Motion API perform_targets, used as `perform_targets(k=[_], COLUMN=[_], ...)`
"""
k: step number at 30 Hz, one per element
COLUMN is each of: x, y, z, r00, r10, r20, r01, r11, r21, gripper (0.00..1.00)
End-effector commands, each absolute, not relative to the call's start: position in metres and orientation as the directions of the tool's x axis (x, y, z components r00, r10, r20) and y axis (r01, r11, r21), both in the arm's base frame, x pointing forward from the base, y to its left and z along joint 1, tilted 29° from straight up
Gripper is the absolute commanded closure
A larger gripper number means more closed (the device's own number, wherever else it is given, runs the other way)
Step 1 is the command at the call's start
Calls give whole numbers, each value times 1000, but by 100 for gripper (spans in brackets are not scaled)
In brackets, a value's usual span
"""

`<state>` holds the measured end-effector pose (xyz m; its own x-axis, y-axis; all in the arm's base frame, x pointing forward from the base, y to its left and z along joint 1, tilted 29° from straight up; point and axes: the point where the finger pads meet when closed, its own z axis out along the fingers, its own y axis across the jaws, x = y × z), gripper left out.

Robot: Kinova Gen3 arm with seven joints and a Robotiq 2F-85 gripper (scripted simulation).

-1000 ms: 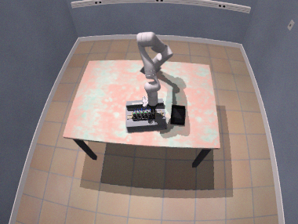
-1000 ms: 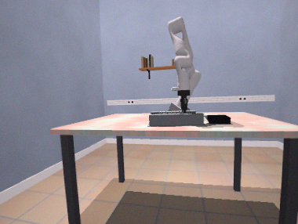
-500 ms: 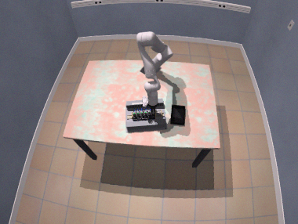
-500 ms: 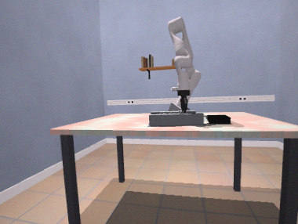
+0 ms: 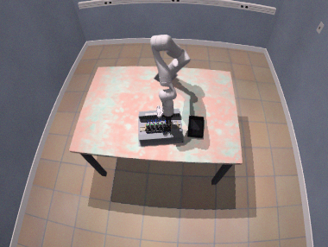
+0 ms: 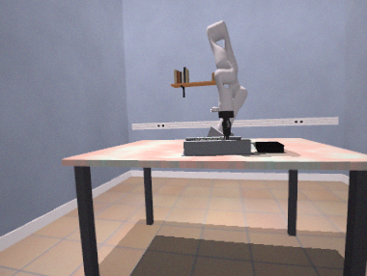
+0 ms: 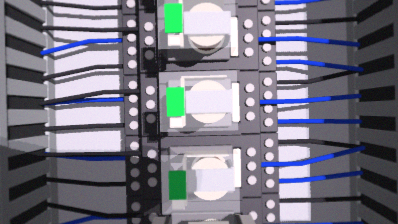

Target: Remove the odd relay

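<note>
The grey relay panel (image 5: 148, 139) (image 6: 212, 147) lies flat on the table, left of the black parts tray (image 5: 196, 126) (image 6: 268, 146). My gripper (image 5: 165, 122) (image 6: 226, 136) stands straight down on the right part of the relay row and is shut on a relay there. That relay is hidden under the fingers, and I cannot tell its button colour. The wrist view looks down along the row. It shows three relays (image 7: 200, 25) (image 7: 200, 105) (image 7: 200, 180), each with a green button (image 7: 174, 102), between blue and black wires. The fingertips just show at the bottom edge of the wrist view.
The pink-mottled table (image 5: 112, 99) (image 6: 145, 153) holds only the panel and the tray. The tray stands close to the panel's right side. A wall shelf with books (image 6: 193, 83) hangs behind the arm.
</note>
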<state>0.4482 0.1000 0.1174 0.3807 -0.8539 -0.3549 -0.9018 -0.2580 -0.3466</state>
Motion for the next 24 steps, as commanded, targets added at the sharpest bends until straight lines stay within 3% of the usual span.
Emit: perform_targets(k=[1,24], x=[449,450], y=[100,100], z=[118,118], r00=[381,381], r10=[-854,-854], r20=[-354,-354], r01=[-903,-910], r11=[-260,-278], r21=[-344,-307], gripper=[100,100])
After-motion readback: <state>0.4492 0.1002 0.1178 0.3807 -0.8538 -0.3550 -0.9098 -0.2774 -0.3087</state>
